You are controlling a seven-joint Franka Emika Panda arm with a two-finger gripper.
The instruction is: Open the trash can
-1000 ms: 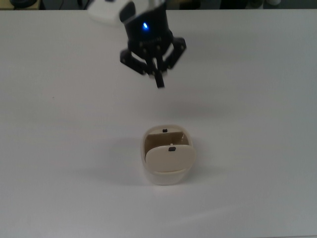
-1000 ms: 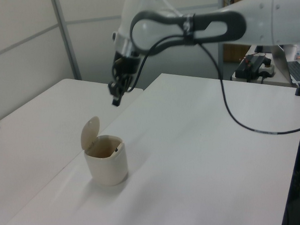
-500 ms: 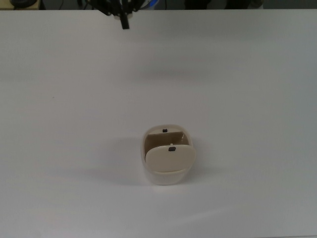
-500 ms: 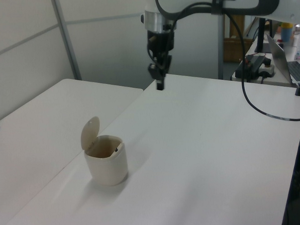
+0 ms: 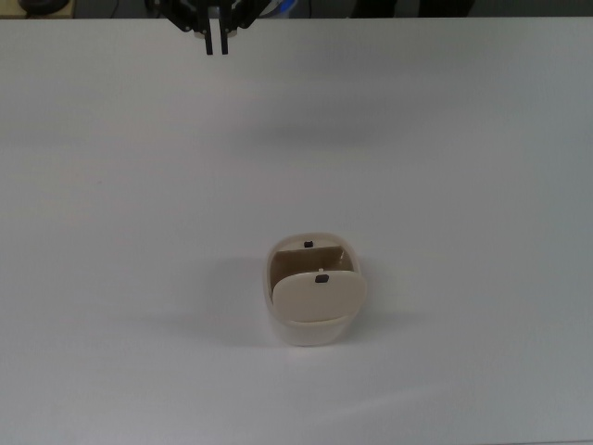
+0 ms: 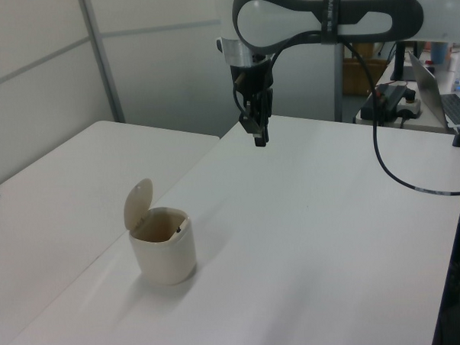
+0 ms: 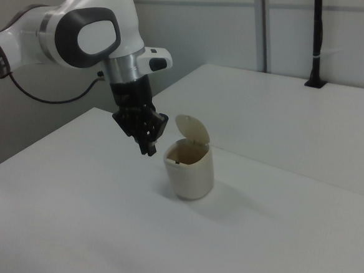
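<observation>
The trash can [image 5: 313, 295] is a small cream-beige bin standing on the white table [image 5: 445, 185]. Its lid [image 6: 138, 205] is swung up and stands upright at the rim, so the brown inside shows. A tiny black button [image 5: 321, 277] sits on the lid. My gripper [image 5: 216, 44] hangs in the air at the top edge of the top view, far from the can. In the left view the gripper [image 6: 259, 137] is behind and to the right of the can. In the right view the gripper [image 7: 149, 148] appears just left of the trash can [image 7: 190, 167]. Its fingers are drawn together with only a thin slit, holding nothing.
A second white table [image 6: 55, 188] adjoins at the left view's left, with a seam between the two. A black cable [image 6: 382, 166] loops from the arm at the left view's right. A laptop and other gear [image 6: 440, 94] stand beyond the far right edge.
The gripper has pulled back from above the can to the table's far edge, turning about its axis. The can's lid stays up, unchanged.
</observation>
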